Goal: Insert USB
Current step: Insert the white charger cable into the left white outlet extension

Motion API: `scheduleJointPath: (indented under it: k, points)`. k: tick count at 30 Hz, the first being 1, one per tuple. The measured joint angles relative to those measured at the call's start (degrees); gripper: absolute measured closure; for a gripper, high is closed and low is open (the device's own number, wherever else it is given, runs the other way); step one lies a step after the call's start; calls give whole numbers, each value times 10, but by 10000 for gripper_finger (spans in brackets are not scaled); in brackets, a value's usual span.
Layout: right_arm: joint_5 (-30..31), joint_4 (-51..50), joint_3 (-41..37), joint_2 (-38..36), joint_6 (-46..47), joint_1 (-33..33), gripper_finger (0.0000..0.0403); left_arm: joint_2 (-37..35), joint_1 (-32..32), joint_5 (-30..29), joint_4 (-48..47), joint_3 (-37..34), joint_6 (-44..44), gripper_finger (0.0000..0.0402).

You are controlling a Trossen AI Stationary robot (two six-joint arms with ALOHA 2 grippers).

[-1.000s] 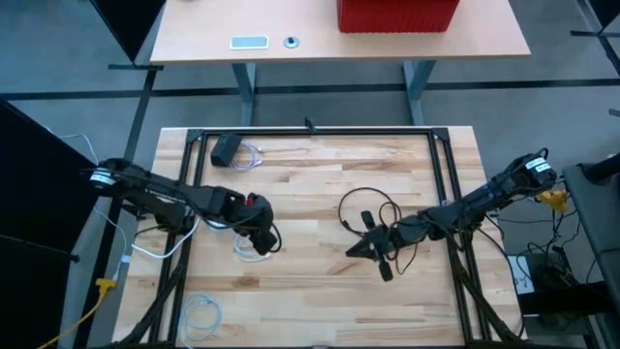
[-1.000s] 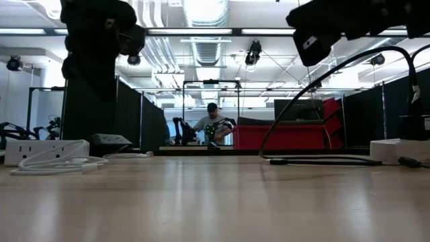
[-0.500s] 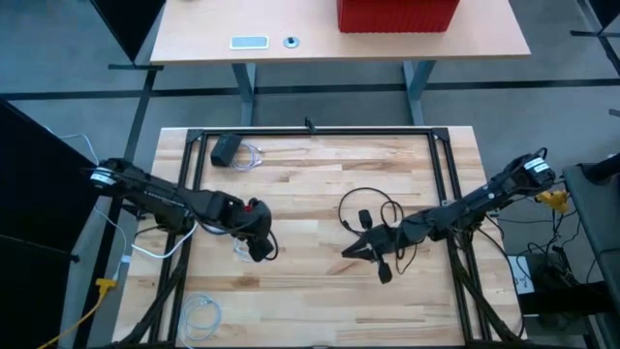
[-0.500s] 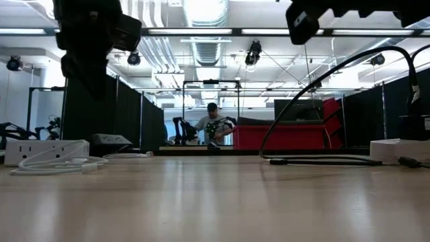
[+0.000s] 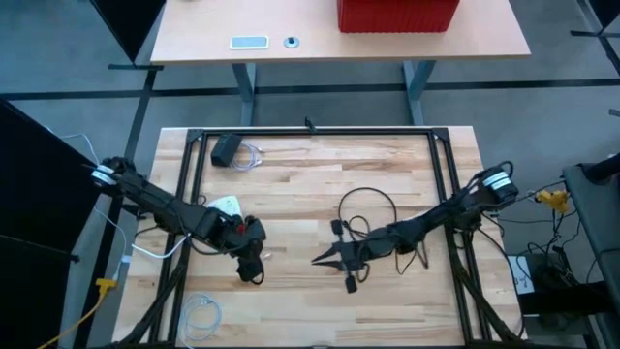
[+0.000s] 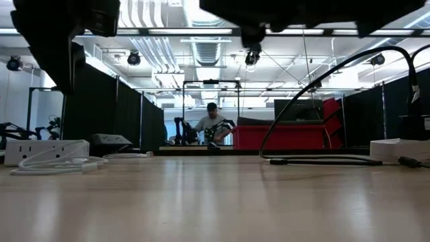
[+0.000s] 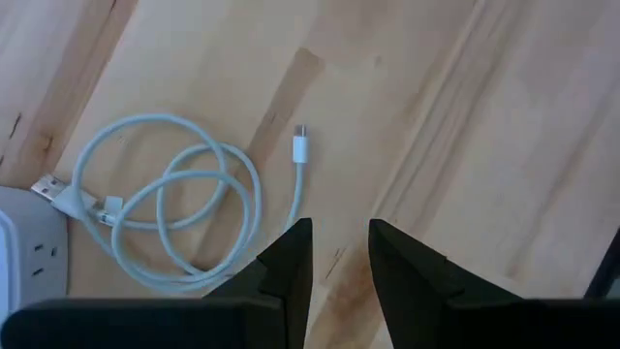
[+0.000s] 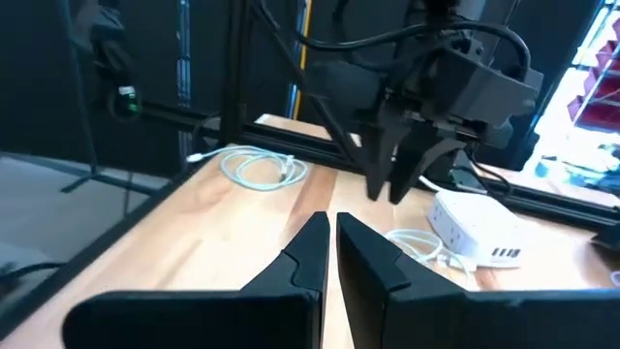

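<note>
Still the approach step — left gripper [image 7: 339,254] slightly parted, empty, above the white cable [image 7: 174,208] beside the power strip [image 7: 24,257]; right gripper [image 8: 329,247] nearly closed, empty — next, descend onto the plug [image 7: 300,148].

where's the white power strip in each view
High view: white power strip, left of centre, beside the left arm.
Low view: far left on the table.
Left wrist view: only a corner shows.
Right wrist view: across the table.
Shared landmark: the coiled white cable beside it.
</note>
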Motion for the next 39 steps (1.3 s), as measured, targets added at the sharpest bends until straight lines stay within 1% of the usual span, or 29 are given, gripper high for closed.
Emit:
scheduleJointPath:
  k: [2,4,7,10,13,16,18,20,22,27,30,36,39]
  points:
    - [0,-16,20,15,7,-9,394,0,-2,-21,-10,0,-3,310]
    - [-2,-51,39,23,17,-20,392,0,-2,-50,-42,0,-8,310]
    - [-2,-118,64,29,18,-37,374,0,3,-77,-101,-8,-28,310]
    - [-3,-160,81,34,21,-48,343,0,4,-78,-105,-28,-28,310]
    - [-7,-163,86,43,35,-54,309,0,10,-76,-104,-50,-32,310]
    - [-7,-163,91,53,44,-58,279,0,37,-72,-102,-73,-89,310]
    - [-7,-162,91,56,49,-60,264,0,58,-49,-100,-90,-131,310]
    - [-7,-164,91,56,61,-62,253,0,74,-22,-73,-109,-166,310]
    - [-6,-163,91,56,70,-63,245,0,80,-11,-20,-133,-179,310]
    - [-7,-164,91,56,74,-62,236,0,80,18,171,-187,-161,310]
    - [-7,-164,91,56,77,-61,238,0,80,29,257,-202,-158,310]
    - [-7,-165,91,56,89,-61,248,1,75,36,331,-192,-120,310]
    - [-7,-166,91,56,89,-61,253,1,70,75,342,-159,-82,310]
